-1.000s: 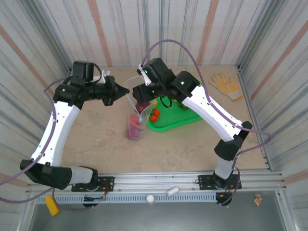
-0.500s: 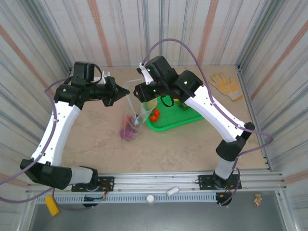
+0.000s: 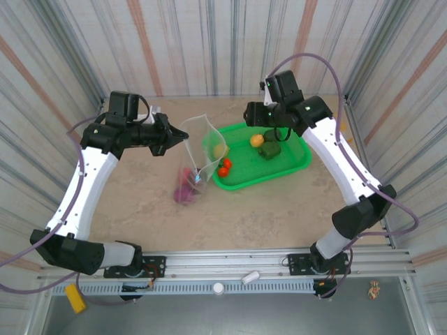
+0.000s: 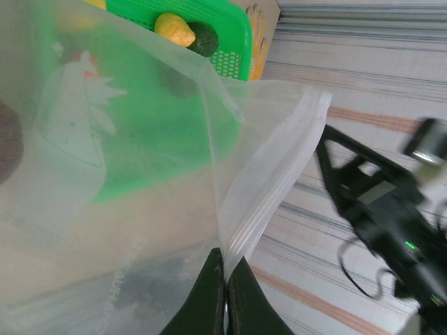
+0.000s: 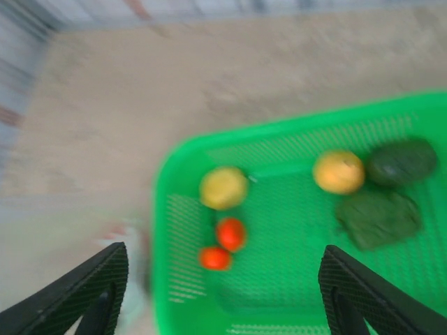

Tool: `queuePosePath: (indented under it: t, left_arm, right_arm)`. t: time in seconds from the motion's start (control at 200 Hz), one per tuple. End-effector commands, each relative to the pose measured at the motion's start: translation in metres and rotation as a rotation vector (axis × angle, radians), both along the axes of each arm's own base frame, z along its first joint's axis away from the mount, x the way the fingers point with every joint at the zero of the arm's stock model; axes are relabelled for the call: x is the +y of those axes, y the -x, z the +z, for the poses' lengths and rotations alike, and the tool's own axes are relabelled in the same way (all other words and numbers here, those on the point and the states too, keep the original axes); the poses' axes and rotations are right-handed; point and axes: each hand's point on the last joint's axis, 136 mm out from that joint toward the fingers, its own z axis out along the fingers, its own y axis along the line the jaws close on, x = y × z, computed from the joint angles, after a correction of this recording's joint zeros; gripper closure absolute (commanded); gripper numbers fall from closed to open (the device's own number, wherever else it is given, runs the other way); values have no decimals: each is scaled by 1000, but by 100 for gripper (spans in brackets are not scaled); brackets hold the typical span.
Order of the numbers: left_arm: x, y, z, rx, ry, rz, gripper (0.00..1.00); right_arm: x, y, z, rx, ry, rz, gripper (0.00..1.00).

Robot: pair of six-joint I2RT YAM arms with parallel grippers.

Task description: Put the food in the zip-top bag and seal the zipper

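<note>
On the desk (image 3: 140, 202), nearest the arm bases, the lower end of the bag (image 3: 198, 143) is resting with pink and maroon food (image 3: 186, 190) sitting inside it. The bag is rising from there toward the left arm, whose jaws are pressed together, pinching the bag's top edge right at the zipper (image 4: 269, 192) and holding the mouth up. In the left wrist view the clear plastic is hanging slack and creased below that pinch.

Just beside the bag, on its right, the green tray (image 3: 293, 166) is lying flat on the desk. Two tomatoes (image 3: 224, 167) are lying touching at its near left corner, with a yellow piece (image 3: 221, 150) just behind them. Farther back, an orange piece (image 3: 257, 140) is sitting against two dark green pieces (image 3: 270, 150).

Above the tray's far edge the right arm's jaws are hanging spread wide, holding nothing.
</note>
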Motion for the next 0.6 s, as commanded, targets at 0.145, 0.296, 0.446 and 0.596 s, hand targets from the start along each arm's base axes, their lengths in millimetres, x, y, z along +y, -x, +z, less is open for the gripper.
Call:
queuePosePath:
  t: [0.145,0.296,0.446,0.596]
  left_arm:
    - [-5,1,15,-65,17,-29,100]
    - [-5,1,12,-62,16,-38,100]
    - [-4,0,11,-68,7,-38,100]
    - [-3,0,10,-77,-2,-35,100]
  right_arm:
    - [-58,-19,-115,224,187,-113,7]
    - [-77,-32,-145,298,104,-257,4]
    - [-91,-38,-162,387,-39,-567,9]
    - [-86,-36,-182,500,-177,-799,13]
